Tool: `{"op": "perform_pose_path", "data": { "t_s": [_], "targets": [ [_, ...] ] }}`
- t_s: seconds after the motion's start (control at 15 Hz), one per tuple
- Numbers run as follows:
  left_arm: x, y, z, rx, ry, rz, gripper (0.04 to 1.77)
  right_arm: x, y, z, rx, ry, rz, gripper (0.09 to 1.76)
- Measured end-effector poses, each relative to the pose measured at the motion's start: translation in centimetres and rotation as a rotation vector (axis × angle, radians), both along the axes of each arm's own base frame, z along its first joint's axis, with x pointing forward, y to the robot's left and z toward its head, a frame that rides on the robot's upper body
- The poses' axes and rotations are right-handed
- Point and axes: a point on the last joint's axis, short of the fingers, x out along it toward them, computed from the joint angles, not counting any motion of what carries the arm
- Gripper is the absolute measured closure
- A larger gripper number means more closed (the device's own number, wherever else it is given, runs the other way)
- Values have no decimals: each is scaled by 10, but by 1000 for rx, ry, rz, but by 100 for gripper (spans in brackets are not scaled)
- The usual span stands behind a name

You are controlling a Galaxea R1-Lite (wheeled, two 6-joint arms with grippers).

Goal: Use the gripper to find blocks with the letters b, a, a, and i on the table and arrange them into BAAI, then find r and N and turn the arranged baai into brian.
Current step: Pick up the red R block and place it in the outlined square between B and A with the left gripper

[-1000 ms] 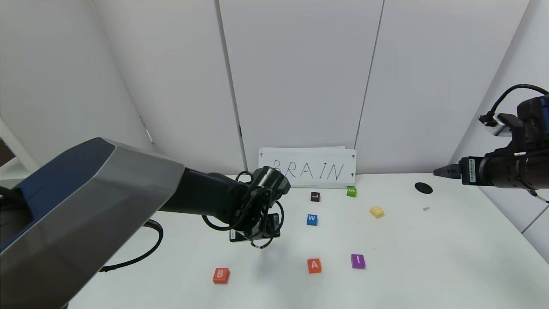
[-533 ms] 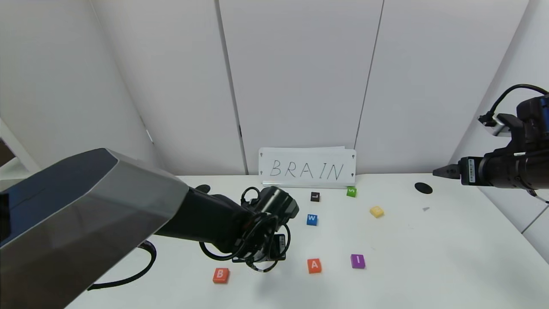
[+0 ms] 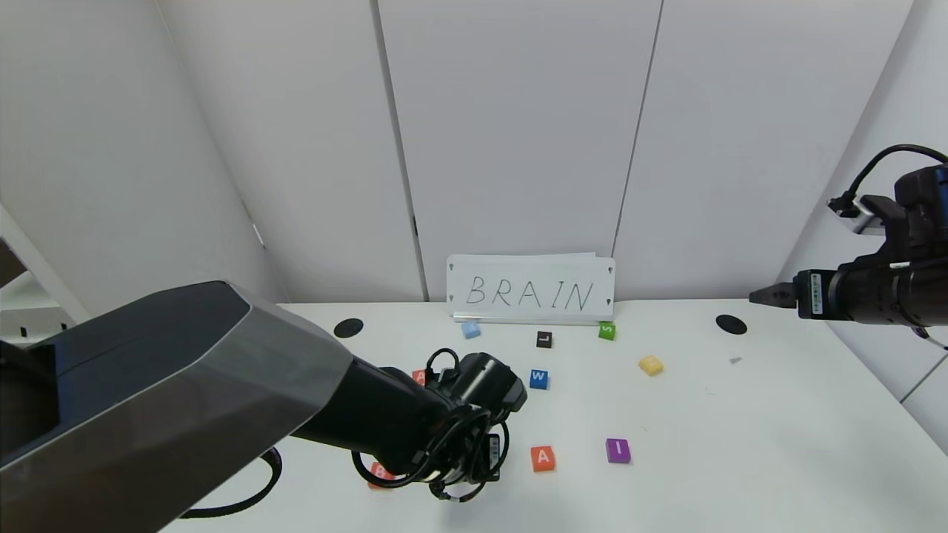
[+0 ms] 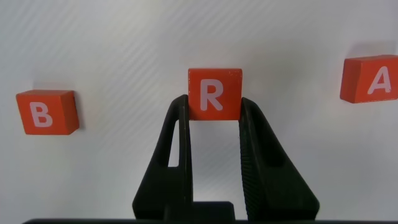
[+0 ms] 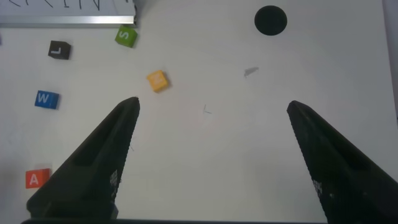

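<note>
- The left gripper (image 4: pixel 214 115) pinches the small orange-red square tile lettered R (image 4: pixel 214 93) at its fingertips, above the white table (image 4: pixel 124 50), between B (image 4: pixel 46 112) and A (image 4: pixel 370 79).
- The right gripper (image 5: pixel 211 112), fingers spread, hovers at the table's right.

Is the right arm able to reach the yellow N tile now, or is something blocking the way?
Probably yes. The right tool hangs open above the table, and the yellow N tile lies alone with nothing between them. The left tool, holding the R tile, works elsewhere.

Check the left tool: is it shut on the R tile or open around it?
Shut on it: both fingers of the left tool press the sides of the R tile.
</note>
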Motion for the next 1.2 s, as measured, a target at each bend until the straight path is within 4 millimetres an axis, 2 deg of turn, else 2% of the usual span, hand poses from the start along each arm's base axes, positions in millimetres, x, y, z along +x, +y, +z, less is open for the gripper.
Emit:
{"op": "perform_pose_path", "data": {
  "t_s": [0.6, 1.2],
  "targets": [
    [-4, -2, -7, 3, 20, 2, 131, 1, -1, 0, 0, 0, -3, 14],
    [3, -6, -17, -4, 15, 13, 131, 1, -2, 0, 0, 0, -7, 14]
  ]
}}
